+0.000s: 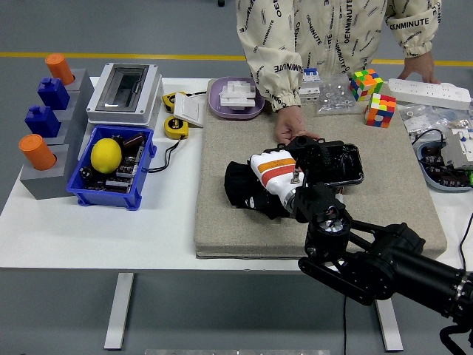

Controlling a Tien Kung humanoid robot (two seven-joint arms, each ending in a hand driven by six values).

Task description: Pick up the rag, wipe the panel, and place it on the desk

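My right hand [272,174], in a white glove with an orange stripe, is shut on a black rag [240,186] and presses it down on the beige mat [222,222]. The rag lies just left of a glossy black panel [344,166], which rests flat on the mat. My wrist covers the panel's left part. A person at the far side rests one hand [290,126] at the panel's far left corner. The left arm is out of view.
A blue bin [144,159] with a lemon [105,155] stands at the left, beside a grey box [123,90] and a yellow tape measure [176,127]. A purple tray [235,100], two colour cubes [379,109] and a power strip [429,92] lie at the back.
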